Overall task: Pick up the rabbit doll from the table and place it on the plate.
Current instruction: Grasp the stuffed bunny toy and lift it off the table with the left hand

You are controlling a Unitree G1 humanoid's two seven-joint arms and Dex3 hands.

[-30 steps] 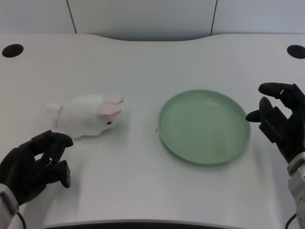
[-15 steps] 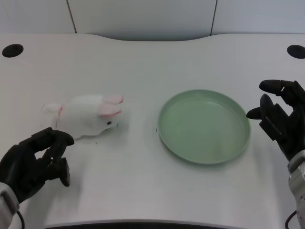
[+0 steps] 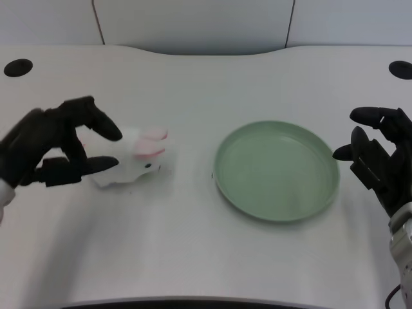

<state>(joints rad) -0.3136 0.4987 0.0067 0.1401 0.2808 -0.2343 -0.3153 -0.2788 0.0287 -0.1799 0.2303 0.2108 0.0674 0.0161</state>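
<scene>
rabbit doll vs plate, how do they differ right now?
The rabbit doll is white with pink ears and soft-looking; the plate is green, round and rigid-looking. The doll is partly covered by the left hand; the plate is fully in view with nothing on it. Both rest on the white table.

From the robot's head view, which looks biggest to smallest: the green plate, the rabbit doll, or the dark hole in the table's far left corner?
1. Green plate, clearly largest.
2. Rabbit doll, though the left hand hides part of it.
3. Dark hole, smallest; it lies farther away, which shrinks it somewhat.
</scene>
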